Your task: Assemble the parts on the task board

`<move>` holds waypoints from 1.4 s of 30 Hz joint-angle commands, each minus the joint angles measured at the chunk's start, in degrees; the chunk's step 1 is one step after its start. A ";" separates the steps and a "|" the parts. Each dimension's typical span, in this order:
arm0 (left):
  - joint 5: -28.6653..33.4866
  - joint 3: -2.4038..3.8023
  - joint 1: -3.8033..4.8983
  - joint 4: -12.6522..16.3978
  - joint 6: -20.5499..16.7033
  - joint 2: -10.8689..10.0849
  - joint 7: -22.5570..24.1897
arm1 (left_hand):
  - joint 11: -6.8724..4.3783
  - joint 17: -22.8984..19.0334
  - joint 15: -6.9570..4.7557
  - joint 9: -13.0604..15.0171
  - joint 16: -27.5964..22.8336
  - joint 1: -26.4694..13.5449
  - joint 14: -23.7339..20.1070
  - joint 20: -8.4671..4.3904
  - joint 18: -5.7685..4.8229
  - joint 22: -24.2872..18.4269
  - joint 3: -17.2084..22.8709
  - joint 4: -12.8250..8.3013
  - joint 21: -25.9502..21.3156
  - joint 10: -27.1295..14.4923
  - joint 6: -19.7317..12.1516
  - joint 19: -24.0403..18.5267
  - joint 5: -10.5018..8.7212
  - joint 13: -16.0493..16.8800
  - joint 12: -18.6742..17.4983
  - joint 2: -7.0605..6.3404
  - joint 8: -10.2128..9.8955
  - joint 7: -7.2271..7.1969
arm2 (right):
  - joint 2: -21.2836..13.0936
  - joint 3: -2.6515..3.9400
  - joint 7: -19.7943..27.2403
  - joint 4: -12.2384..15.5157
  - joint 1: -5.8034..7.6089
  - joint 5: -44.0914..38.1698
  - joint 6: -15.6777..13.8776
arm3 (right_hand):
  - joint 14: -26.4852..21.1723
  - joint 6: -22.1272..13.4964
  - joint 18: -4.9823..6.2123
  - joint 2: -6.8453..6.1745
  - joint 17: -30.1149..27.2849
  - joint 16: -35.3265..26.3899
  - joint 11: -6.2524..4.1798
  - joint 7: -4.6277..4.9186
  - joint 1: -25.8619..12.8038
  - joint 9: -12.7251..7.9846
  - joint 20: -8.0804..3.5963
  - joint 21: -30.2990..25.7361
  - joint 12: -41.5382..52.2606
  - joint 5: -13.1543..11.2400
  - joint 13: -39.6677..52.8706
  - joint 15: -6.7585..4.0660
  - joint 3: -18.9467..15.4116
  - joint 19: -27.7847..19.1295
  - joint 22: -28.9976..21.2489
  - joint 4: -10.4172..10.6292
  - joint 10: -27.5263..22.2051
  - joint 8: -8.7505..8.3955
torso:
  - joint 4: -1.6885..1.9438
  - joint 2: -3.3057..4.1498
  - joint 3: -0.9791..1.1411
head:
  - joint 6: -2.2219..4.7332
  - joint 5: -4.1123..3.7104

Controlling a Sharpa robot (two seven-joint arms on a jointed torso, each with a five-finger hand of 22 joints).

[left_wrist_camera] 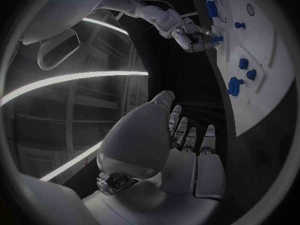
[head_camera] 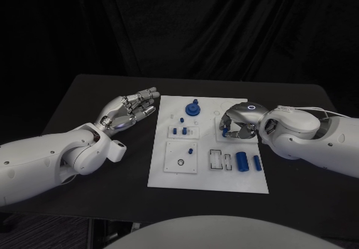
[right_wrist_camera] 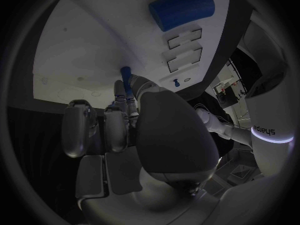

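Looking down from the head camera, we've got the white task board [head_camera: 208, 179] sitting in the middle of the black table [head_camera: 82, 98], with the blue parts scattered over it. Our right hand [head_camera: 238, 123] is curled over the right side of the board, and the fingertips are pinching a thin blue peg [right_wrist_camera: 126, 79]; the right wrist view shows that peg sticking out past the fingers toward the white surface. Can't really tell if its tip is touching the board or just above it.

Our left hand [head_camera: 132, 109] sits off the board's left edge, above the table, fingers stretched out side by side and holding nothing. It's near the board's far left corner but not touching it.

On the board itself: a round blue gear-like piece [head_camera: 193, 109] with a knob near the far edge, a couple of small blue pieces [head_camera: 181, 130] in the middle plate, a small black ring [head_camera: 180, 163] on the near-left plate with a little blue peg [head_camera: 191, 151] just beyond it, and a fat blue cylinder [head_camera: 242, 160] lying next to a thinner blue bar [head_camera: 257, 163] at the near right, beside two rectangular slots [head_camera: 216, 158].
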 commanded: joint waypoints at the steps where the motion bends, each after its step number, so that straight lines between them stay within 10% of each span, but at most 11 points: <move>1: -0.08 0.06 -0.11 0.02 1.80 0.16 0.24 | 0.43 0.10 0.50 0.10 0.02 0.24 0.10 0.47 1.00 0.10 -0.05 -0.46 -0.06 0.11 0.42 0.01 0.32 0.08 0.40 0.26 0.31 0.14 | 0.15 0.04 0.57 0.04 -0.16 -0.10 -0.70 | 1.12 1.99 -0.39 -0.25 0.01 -0.24 -0.16 -0.04 -0.13 1.04 -0.58 0.13 0.27 0.35 0.26 -0.64 -0.01 -0.09 10.91 -0.77 0.98 1.21 | 0.00 -0.01 0.02 | 0.01 0.12; 9: -0.08 0.06 -0.20 -0.13 2.34 -0.08 -0.40 | 0.78 0.26 0.93 0.23 0.23 0.17 0.61 0.82 1.03 0.56 0.23 -0.76 0.05 0.43 0.71 0.21 0.56 0.12 0.99 0.42 0.59 0.41 | 0.03 0.05 0.05 0.97 -0.16 -0.10 -3.71 | 1.55 6.46 -0.31 0.30 0.38 -0.38 -0.95 -0.47 0.43 4.44 -1.27 -0.31 0.56 1.14 1.05 -1.38 -0.08 -0.04 10.76 -2.28 3.25 4.20 | 0.00 -0.07 0.00 | 0.01 0.50; 28: -0.08 0.06 -0.25 -0.24 2.66 -0.26 -1.21 | 1.12 0.37 1.35 0.28 0.40 0.09 1.01 0.98 1.05 0.38 0.43 -0.99 0.02 0.64 0.71 0.24 0.77 0.14 1.36 0.47 0.77 0.69 | -1.22 0.07 -1.41 11.13 3.93 1.13 -3.99 | 1.67 5.60 -0.24 0.14 0.72 -0.46 -1.04 -0.27 1.24 5.18 -1.56 -0.86 0.26 1.67 1.38 -1.53 0.62 -0.21 10.63 -3.12 4.06 3.53 | 0.11 -0.29 -0.14 | 0.01 2.28; 42: -0.08 0.06 -0.95 -0.77 3.26 -0.44 -1.29 | 1.44 0.37 1.60 0.12 0.40 -0.05 1.02 1.03 1.06 0.28 0.64 -1.05 0.01 0.54 -0.43 0.24 0.74 0.11 1.35 0.70 0.56 1.02 | 5.79 0.07 1.16 12.61 -0.29 -3.65 -2.25 | 1.63 4.65 -0.11 0.13 0.78 -0.57 -0.89 -0.11 1.33 5.19 -1.49 -1.61 -0.26 2.37 1.47 -1.40 1.12 -0.52 10.44 -3.33 4.03 2.60 | -0.12 -0.02 -0.13 | 0.01 5.12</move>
